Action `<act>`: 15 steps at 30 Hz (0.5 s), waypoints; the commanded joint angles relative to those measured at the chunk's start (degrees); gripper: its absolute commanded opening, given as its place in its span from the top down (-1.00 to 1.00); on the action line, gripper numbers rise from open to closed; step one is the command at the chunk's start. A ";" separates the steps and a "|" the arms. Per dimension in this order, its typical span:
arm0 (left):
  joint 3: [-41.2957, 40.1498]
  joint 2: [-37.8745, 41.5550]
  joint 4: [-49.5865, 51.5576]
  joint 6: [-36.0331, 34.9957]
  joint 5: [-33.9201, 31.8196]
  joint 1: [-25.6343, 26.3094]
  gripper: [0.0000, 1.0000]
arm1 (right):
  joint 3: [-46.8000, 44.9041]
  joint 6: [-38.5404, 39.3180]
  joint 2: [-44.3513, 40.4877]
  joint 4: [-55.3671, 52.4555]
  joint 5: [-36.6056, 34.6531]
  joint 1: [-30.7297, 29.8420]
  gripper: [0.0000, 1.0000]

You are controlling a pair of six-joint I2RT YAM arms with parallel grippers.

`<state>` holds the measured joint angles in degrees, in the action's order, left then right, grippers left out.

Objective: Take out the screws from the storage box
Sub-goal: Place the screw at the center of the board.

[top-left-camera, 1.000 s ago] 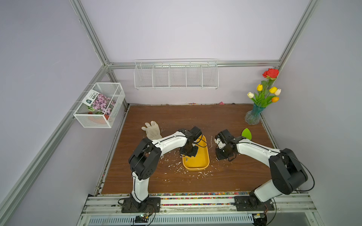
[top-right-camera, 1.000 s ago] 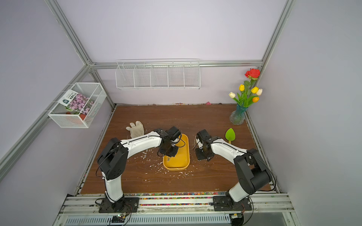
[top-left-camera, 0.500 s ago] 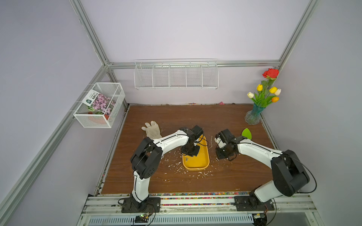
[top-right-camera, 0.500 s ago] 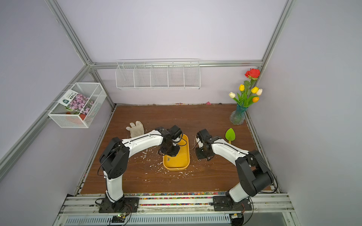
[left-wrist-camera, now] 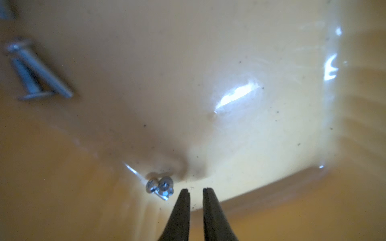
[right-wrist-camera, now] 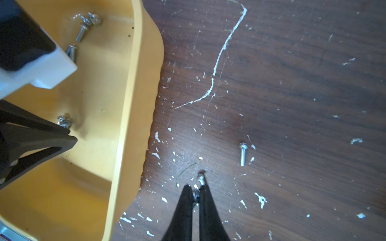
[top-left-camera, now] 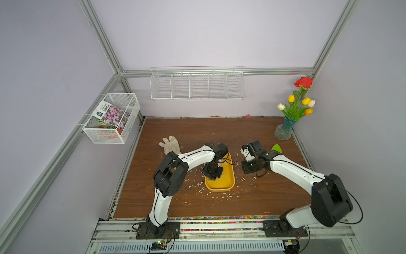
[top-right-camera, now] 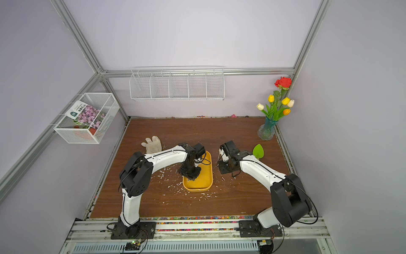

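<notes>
- Left pincer [left-wrist-camera: 196, 191] sat inside the box [left-wrist-camera: 250, 52], tips a sliver apart and empty, just beside two clumped screws [left-wrist-camera: 159, 187]. Best move, I judged: shift sideways, straddle one, then close.
- Right pincer [right-wrist-camera: 196, 187] hung over the desk [right-wrist-camera: 292, 83] beside the box, clamped on a screw [right-wrist-camera: 201, 178]. Lower it before release, or it may roll.

Left arm [top-left-camera: 197, 156] and right arm [top-left-camera: 292, 171] reach inward, wrists pitched down. Left gripper [left-wrist-camera: 196, 191]: jaws narrowly parted, holding nothing. Right gripper [right-wrist-camera: 196, 187]: jaws pinched on a screw [right-wrist-camera: 201, 179].
</notes>
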<state>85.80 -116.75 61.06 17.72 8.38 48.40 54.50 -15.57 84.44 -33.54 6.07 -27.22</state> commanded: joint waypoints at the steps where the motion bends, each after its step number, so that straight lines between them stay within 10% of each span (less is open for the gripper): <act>1: 2.29 0.00 1.26 -0.16 -3.24 1.15 0.60 | 0.00 0.28 -2.04 -0.13 0.79 0.29 0.78; 15: 3.25 -2.12 4.74 0.65 -9.59 1.69 0.45 | -0.50 0.76 -1.52 0.38 2.07 0.32 0.77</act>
<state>87.37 -117.19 63.94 17.96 0.84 49.67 54.50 -15.40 83.61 -33.41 7.35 -27.22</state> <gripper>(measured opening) 0.271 0.118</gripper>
